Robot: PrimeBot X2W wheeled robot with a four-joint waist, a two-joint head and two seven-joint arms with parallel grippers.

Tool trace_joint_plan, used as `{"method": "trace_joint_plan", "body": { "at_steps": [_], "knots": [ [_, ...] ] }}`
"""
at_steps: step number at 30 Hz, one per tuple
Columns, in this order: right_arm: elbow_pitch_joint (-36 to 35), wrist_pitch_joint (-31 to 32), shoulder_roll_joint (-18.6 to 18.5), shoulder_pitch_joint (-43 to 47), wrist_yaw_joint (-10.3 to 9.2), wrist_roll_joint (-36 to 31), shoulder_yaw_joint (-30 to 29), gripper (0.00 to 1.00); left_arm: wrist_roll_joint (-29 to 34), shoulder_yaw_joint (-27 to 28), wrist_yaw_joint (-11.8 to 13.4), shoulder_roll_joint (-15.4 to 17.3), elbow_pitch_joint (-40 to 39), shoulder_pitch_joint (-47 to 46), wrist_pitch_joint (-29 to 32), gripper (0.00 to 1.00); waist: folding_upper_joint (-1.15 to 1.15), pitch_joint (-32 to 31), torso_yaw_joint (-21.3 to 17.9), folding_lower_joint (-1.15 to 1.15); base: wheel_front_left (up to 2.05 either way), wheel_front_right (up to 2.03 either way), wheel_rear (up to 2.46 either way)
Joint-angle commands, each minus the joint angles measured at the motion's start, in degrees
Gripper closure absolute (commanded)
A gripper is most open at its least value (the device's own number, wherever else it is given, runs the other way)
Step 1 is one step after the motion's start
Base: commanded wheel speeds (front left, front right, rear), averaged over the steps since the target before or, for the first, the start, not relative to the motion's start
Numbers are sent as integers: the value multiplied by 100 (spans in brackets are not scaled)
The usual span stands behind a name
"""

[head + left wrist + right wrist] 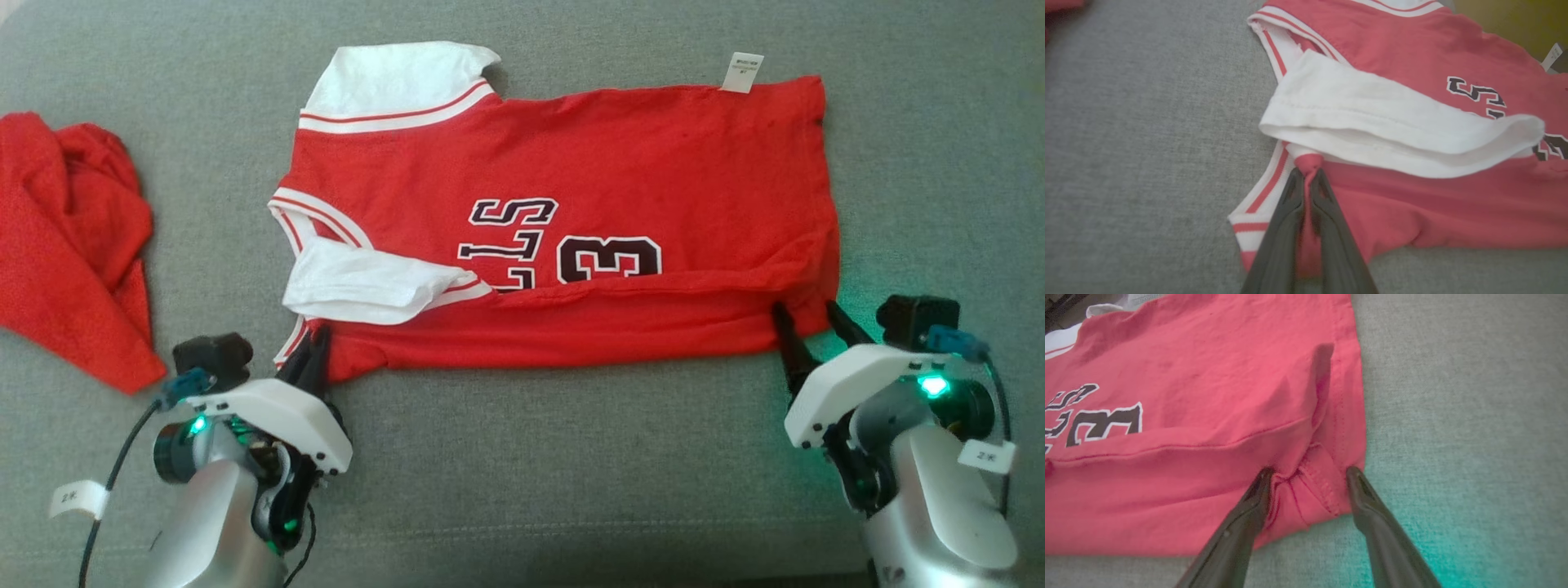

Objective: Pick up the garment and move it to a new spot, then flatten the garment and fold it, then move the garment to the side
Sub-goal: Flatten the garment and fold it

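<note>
Folding step, I reckon: left gripper pinching red-and-white fabric jersey lower-left, right gripper gaping astride lower-right hem, needs closing b4 lifting

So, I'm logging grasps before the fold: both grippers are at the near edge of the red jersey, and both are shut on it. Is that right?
Not quite. The left gripper is shut on the near edge of the red jersey, but the right gripper is open. In the right wrist view its fingers stand apart on either side of the jersey's corner, not pinching it.
</note>
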Motion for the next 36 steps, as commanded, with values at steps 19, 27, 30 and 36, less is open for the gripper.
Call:
{"method": "trace_joint_plan", "body": {
  "at_steps": [19,27,30,36],
  "knots": [
    [-1300,215,9,1111,-4,430,11,100,-42,212,470,371,-1804,1296,-81,100,0,-420,2,0,0,0,0],
    [-1708,139,10,1404,-4,589,28,0,-113,171,711,396,-2328,1785,337,0,0,-541,-7,0,0,0,0],
    [-1944,-163,10,1342,-4,576,70,0,-64,184,805,358,-2471,1772,215,0,0,-592,-21,0,0,0,0],
    [-2560,-694,10,1175,-4,319,223,0,253,252,1009,405,-2903,1632,-365,0,0,-724,-31,0,0,0,0]
  ]
}}
